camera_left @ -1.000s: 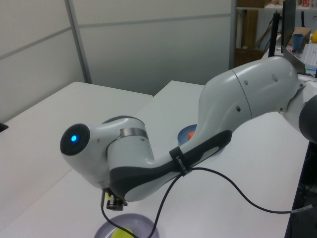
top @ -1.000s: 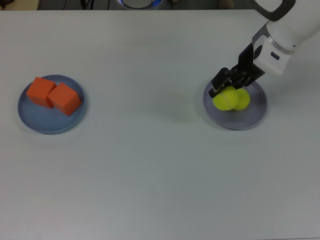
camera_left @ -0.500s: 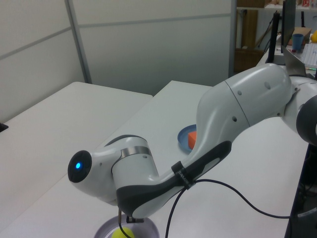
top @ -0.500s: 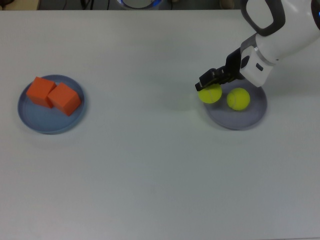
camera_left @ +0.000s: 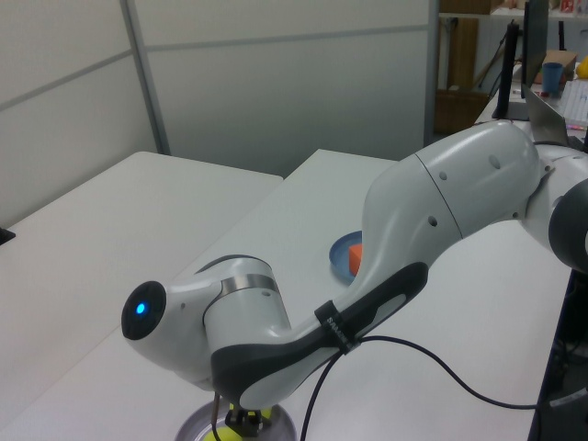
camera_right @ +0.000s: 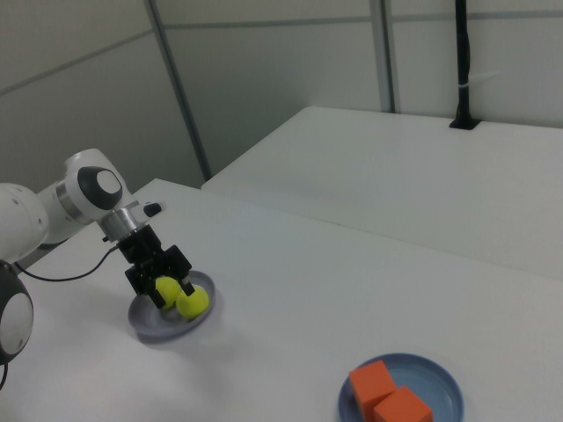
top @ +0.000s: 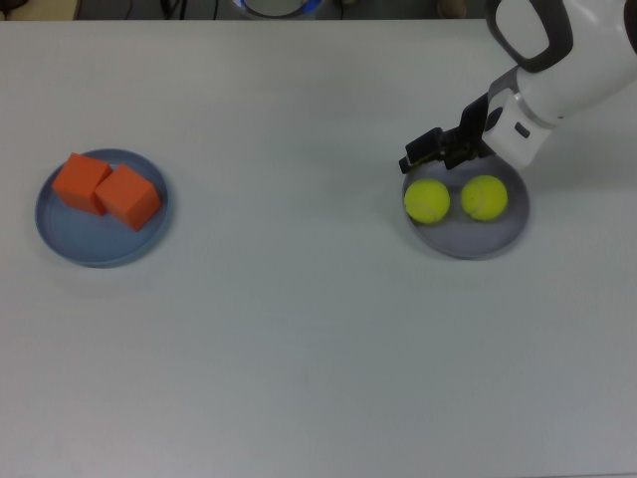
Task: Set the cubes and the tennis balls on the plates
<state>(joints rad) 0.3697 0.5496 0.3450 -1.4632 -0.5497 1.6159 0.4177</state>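
Note:
Two yellow-green tennis balls (top: pixel 427 200) (top: pixel 485 197) lie side by side on the lavender plate (top: pixel 468 237). My gripper (top: pixel 430 159) hangs open just above that plate's far left rim in the top view, holding nothing. In the right view the gripper (camera_right: pixel 158 274) stands over the balls (camera_right: pixel 192 301), with one ball (camera_right: pixel 164 288) showing between its fingers. Two orange cubes (top: pixel 82 182) (top: pixel 128 196) sit touching on the blue plate (top: pixel 100 254) at the top view's left. The left view shows mostly the arm; the lavender plate (camera_left: pixel 188 430) peeks out at the bottom.
The white table (top: pixel 299 329) stretches between the two plates. A second white table (camera_right: pixel 396 167) stands behind in the right view. A black cable (camera_left: pixel 413 354) trails from the arm in the left view.
The gripper carried one ball toward the top view's left, away from the other ball, came down a little and let go of it on the plate.

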